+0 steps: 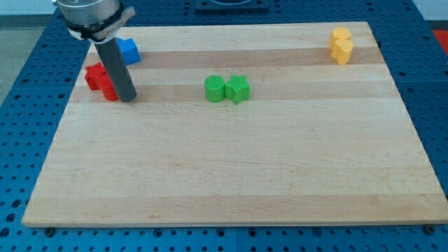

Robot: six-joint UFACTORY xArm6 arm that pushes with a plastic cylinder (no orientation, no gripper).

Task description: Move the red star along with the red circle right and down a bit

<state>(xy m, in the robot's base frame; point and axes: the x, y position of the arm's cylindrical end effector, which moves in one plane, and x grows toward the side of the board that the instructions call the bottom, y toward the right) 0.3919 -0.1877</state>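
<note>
Pincer there is none on this arm: it ends in a straight dark rod with nothing to spread or press together, and it holds no object. My tip [127, 99] rests on the pale wooden table top [231, 168] near the view's upper left corner, just at the right edge of the red pieces and seemingly touching the nearer one, though the rod itself hides the exact contact.

Those red pieces sit pressed against each other. One red block [94, 75], its outline partly hidden and too unclear to call star or circle with certainty, lies to the left of the rod; a second red block [109, 91] lies just below and right of it, close against my tip. Behind the rod, toward the view's top, a blue block [130, 50] is partly covered by the rod's upper part.

Well apart, near the middle of the board, a green round block [215, 89] touches a green star-like block [238, 89] on its right. Far off at the view's upper right corner, two yellow blocks [341, 45] stand touching, one behind the other.
</note>
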